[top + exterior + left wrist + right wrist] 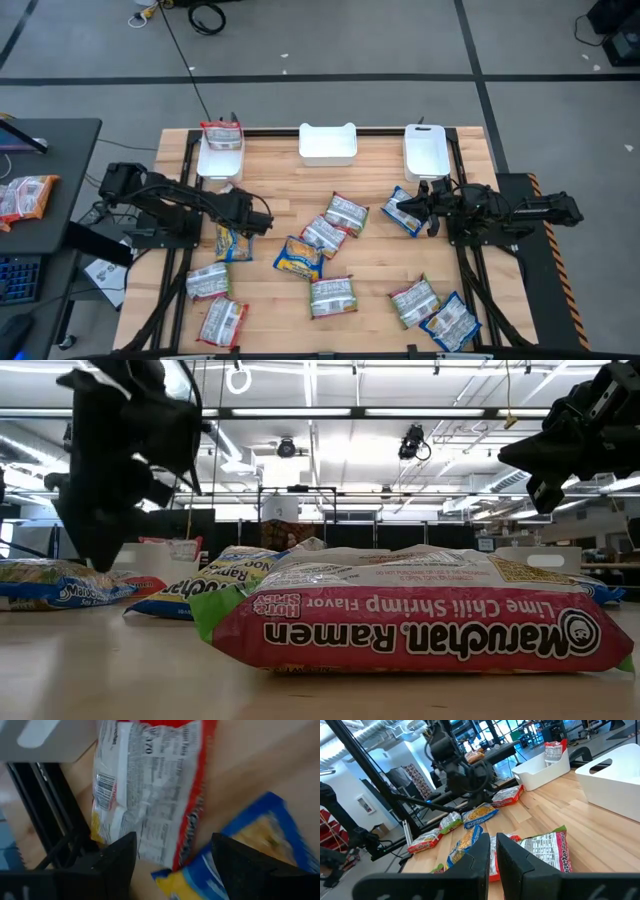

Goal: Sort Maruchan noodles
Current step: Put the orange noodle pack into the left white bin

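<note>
Table [380,305]: a pale wooden top with a black frame is filling the middle of the overhead view, with grey floor around it.
Left arm [165,200]: it is reaching in from the left side, over the table's left part.
Right arm [510,212]: it is reaching in from the right side, toward the table's centre.
Bins: three white bins are sitting in a row along the far edge. The left bin [220,160] is holding one red packet [221,133]; the middle bin [328,143] and the right bin [426,150] are showing only white.
Maruchan noodles: flat packets are lying scattered across the near and middle table. A loose group is sitting at centre, among them a blue-yellow packet [299,258] and a silvery packet [346,213]. Two red-edged packets [222,322] are lying at the near left corner, and two more packets are lying at the near right. In the low view, a Lime Chili Shrimp packet [420,622] is lying closest, label upside down.
Left gripper [262,221]: it is hovering just beside a blue-yellow packet [233,243]. In its wrist view the fingers [117,865] are standing apart with nothing between them, above a red-edged packet [150,790] lying back side up.
Right gripper [397,208]: in the overhead view it is hovering empty above a blue packet [405,215]. In its wrist view the fingers [480,862] are nearly together with only a thin slit between them.
</note>
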Motion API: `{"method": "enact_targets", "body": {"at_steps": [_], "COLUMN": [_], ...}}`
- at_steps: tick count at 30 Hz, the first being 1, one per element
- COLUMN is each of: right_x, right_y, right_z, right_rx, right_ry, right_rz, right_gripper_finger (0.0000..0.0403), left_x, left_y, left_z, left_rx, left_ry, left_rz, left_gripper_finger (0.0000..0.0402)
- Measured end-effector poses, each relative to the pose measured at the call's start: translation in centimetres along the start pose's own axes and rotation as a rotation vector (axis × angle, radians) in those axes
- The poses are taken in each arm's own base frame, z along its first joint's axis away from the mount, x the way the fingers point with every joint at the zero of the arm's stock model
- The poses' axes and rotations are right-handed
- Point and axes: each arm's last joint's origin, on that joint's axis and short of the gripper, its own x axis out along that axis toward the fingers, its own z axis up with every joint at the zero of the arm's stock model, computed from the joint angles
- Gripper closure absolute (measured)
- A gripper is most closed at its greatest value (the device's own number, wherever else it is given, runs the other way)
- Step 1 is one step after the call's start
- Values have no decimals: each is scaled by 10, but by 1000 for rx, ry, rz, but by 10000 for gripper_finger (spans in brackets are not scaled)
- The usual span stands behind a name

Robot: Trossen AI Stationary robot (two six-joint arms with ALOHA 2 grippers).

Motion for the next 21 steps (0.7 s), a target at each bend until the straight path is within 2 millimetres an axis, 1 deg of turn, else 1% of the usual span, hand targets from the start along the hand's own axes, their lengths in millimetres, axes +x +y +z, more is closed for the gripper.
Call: {"method": "enact_targets", "body": {"at_steps": [4, 7, 10, 14, 18, 21], "right_x": [0, 0, 0, 0, 0, 0], "right_y": [0, 0, 0, 0, 0, 0], "right_z": [0, 0, 0, 0, 0, 0], "right_rx": [0, 0, 0, 0, 0, 0], "right_ry": [-1, -2, -3, -3, -4, -5], "right_rz": [0, 1, 1, 1, 2, 2], "right_gripper_finger": [366, 366, 366, 366, 366, 366], "left_x": [15, 21, 25, 29, 30, 30], "left_y": [-2, -6, -6, -2, 1, 0], "left_z": [3, 5, 6, 5, 5, 5], "left_rx": [-30, -5, 11, 12, 27, 53], "left_ry": [-20, -48, -69, -72, -82, -85], "left_rz": [-57, -105, -116, -79, -46, -48], "left_gripper_finger": [143, 145, 162, 214, 283, 342]}}
